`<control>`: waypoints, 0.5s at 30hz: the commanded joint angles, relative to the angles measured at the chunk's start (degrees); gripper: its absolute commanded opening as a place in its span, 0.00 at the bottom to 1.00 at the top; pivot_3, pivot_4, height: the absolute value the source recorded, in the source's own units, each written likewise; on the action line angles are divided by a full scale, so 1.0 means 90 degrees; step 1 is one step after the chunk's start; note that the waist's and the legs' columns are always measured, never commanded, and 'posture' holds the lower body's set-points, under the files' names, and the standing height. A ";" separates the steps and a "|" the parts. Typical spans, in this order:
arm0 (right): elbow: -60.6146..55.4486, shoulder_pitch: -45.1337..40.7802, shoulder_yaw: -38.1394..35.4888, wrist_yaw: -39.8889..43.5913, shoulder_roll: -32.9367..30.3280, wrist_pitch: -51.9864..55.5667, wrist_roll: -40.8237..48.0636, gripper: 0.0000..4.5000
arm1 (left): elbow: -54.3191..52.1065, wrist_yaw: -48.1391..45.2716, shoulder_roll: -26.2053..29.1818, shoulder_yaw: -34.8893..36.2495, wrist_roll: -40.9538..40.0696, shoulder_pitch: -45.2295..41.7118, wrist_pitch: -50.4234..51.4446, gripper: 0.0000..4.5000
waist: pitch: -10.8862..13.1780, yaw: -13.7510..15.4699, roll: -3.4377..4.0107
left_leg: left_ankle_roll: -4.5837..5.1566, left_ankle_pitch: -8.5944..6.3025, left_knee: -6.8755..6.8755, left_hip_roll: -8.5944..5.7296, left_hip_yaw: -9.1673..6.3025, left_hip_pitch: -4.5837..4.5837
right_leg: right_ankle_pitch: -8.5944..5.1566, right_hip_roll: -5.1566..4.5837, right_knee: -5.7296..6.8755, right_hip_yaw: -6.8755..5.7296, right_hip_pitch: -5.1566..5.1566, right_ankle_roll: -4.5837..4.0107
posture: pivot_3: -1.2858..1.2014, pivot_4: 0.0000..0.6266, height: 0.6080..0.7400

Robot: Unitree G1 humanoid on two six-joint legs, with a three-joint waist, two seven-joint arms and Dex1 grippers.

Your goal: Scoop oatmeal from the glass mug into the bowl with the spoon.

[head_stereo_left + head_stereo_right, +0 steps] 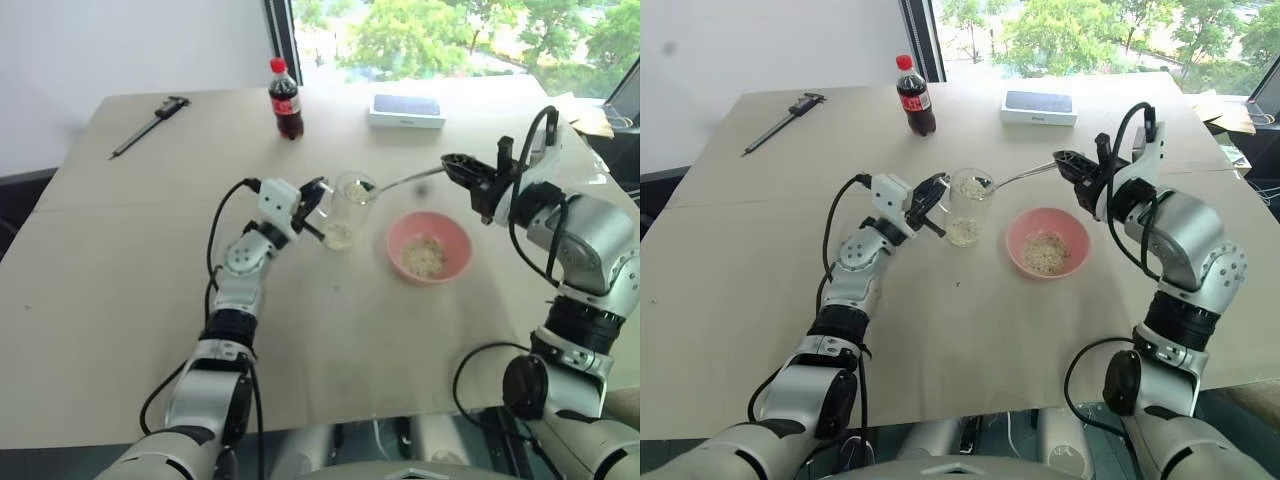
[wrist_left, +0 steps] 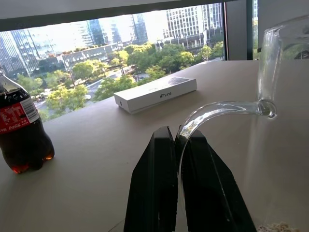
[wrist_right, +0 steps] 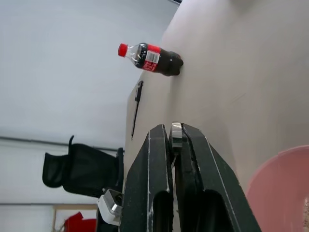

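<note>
The glass mug point(image 1: 350, 205) stands mid-table with oatmeal point(image 1: 339, 236) in its bottom. My left gripper point(image 1: 313, 208) is shut on the mug's curved glass handle point(image 2: 217, 111), which passes between its black fingers point(image 2: 154, 188). To the right of the mug sits the pink bowl point(image 1: 455, 240), holding a small heap of oat flakes point(image 1: 425, 257). My right gripper point(image 1: 462, 166) hovers above and behind the bowl, shut on the end of the spoon point(image 1: 405, 180). The spoon's handle runs left and its oval end is at the mug's rim. The handle tip shows between the right fingers point(image 3: 157, 183).
A cola bottle point(image 1: 285, 100) and a white phone box point(image 1: 407, 110) stand at the far side of the table point(image 1: 120, 300). A black-and-silver caliper point(image 1: 150, 125) lies at the far left. Windows lie beyond the table's far edge.
</note>
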 commanded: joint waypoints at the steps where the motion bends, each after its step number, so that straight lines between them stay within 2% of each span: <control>1: -0.0315 0.0254 0.0240 0.0069 -0.0175 -0.0405 0.0065 0.00 | -0.0052 0.0039 -0.0081 0.0153 -0.0203 -0.0060 -0.0080 0.00 | 0.0000 0.0001 0.0000 | 0.0002 0.0000 0.0000 0.0000 0.0002 0.0000 | 0.0001 0.0000 -0.0001 -0.0001 0.0000 0.0002 | 0.52 0.24 1.00; 15: -0.0458 0.0670 0.0366 0.1037 -0.0473 -0.0966 0.0065 0.00 | 0.0056 0.0041 -0.0189 0.0144 -0.0178 -0.0175 -0.0106 0.00 | 0.0000 0.0014 0.0000 | 0.0009 0.0001 0.0001 0.0000 0.0009 0.0000 | 0.0004 0.0004 -0.0005 -0.0001 0.0001 0.0007 | 0.52 0.24 1.00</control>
